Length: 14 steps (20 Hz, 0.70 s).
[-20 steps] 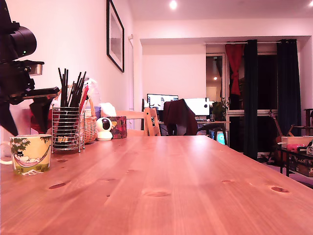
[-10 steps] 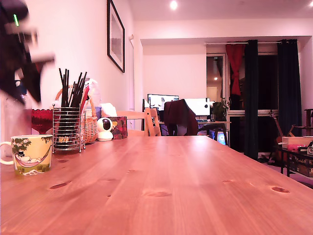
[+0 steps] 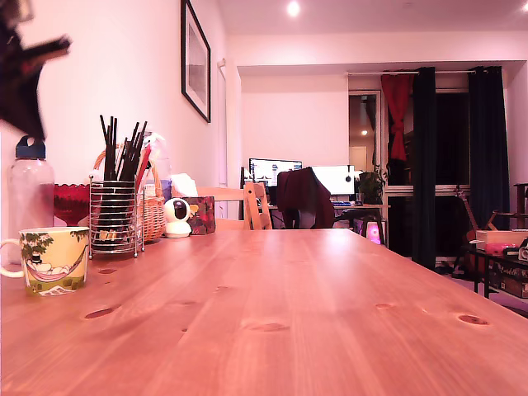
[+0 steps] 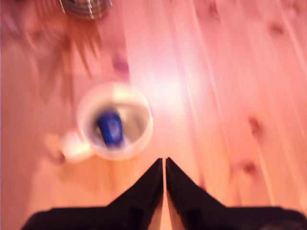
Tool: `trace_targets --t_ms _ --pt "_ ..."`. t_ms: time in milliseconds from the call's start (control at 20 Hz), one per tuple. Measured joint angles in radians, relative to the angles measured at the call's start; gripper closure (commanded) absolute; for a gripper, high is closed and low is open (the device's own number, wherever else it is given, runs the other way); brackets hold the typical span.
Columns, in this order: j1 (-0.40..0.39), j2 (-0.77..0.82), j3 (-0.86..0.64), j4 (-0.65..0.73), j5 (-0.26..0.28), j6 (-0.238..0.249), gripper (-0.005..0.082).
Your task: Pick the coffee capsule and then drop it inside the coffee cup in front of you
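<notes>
Wrist view: the blue capsule (image 4: 111, 128) is seen lying inside the cup (image 4: 139, 110), at ten o'clock from the gripper (image 4: 164, 162), which is closed and empty above the counter (image 4: 216, 96).

A framed picture (image 3: 195, 59) hangs on the white wall; dark curtains (image 3: 450, 157) cover far windows.

A home: wooden dining table (image 3: 313, 313), framed picture (image 3: 195, 59), curtains (image 3: 423, 165) (desk monitors behind).

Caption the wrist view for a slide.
Blue coffee capsule lying inside the coffee cup, shut claw above the wooden table.
</notes>
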Motion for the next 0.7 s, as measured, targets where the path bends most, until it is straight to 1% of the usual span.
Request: trace_targets --t_ms 50,150,200,300,400,600,700 --pt "-0.003 -0.014 -0.047 0.016 0.003 -0.018 0.0779" --pt "-0.015 -0.048 -0.136 0.028 0.003 -0.025 0.0779" --pt "-0.022 -0.072 -0.175 0.038 0.003 -0.043 0.0779" --pt "-0.042 -0.125 -0.232 0.074 0.022 -0.049 0.0779" --pt "-0.074 -0.177 -0.255 0.106 0.031 -0.051 0.0779" --pt "-0.157 -0.293 -0.32 0.188 0.032 -0.052 0.0779" --pt "-0.195 -0.326 -0.37 0.213 0.032 -0.052 0.0779"
